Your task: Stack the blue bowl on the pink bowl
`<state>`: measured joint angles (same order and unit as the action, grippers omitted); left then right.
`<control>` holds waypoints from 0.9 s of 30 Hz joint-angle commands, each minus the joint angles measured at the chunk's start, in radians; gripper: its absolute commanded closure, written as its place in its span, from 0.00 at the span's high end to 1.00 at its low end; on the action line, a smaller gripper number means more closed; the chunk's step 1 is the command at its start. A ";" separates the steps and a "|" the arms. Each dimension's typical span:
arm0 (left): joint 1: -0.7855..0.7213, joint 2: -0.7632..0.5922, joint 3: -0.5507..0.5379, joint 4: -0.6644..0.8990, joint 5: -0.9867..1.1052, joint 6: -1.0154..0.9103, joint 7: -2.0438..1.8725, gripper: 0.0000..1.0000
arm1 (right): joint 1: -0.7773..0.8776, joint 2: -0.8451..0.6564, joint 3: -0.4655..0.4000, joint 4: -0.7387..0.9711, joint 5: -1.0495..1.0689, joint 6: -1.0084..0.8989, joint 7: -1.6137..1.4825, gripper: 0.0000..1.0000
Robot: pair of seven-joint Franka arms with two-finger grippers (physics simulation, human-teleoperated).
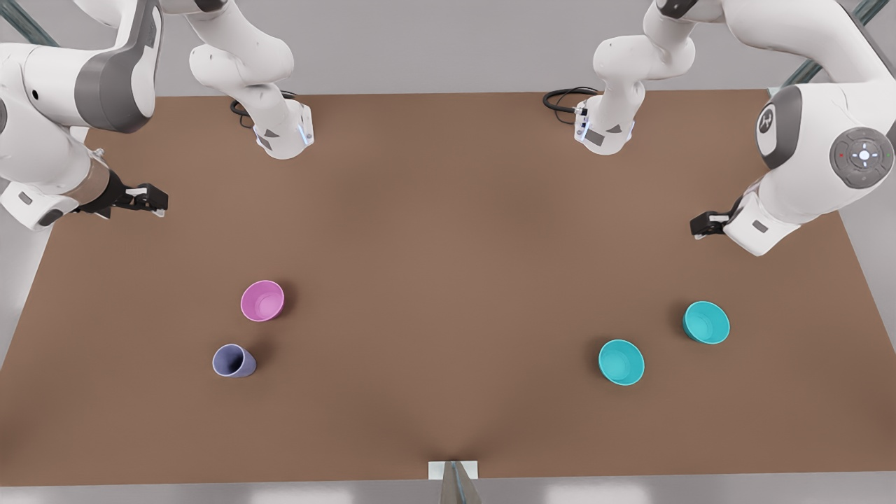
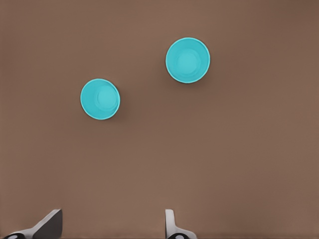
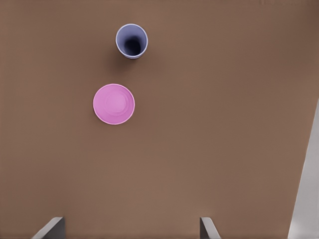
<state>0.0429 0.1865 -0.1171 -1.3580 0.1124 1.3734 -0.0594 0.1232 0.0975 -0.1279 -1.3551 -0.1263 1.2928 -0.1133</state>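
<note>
Two identical blue bowls [image 1: 621, 362] [image 1: 706, 322] stand upright on the brown table at the front view's right; the left wrist view looks down on the two blue bowls [image 2: 100, 98] [image 2: 188, 59]. The pink bowl [image 1: 262, 300] [image 3: 114, 103] stands upright at the front view's left. My left gripper [image 1: 707, 224] [image 2: 112, 230] hovers open behind the blue bowls, holding nothing. My right gripper [image 1: 143, 199] [image 3: 129, 230] hovers open and empty behind the pink bowl, toward the table's edge.
A lavender-blue cup [image 1: 234, 361] [image 3: 132, 41] stands just in front of the pink bowl. The two arm bases [image 1: 283, 136] [image 1: 602, 133] sit at the back of the brown table [image 1: 448, 280]. A small white bracket [image 1: 453, 470] sits at the front edge.
</note>
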 commanded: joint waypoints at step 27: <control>0.002 0.041 0.001 0.002 0.012 -0.008 -0.037 1.00 | 0.004 0.453 -0.038 -0.392 0.232 0.619 0.144 1.00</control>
<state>0.0433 0.2261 -0.1163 -1.3566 0.1211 1.3613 -0.0879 0.1273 0.5467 -0.1655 -1.7483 0.0951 1.8740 -0.0183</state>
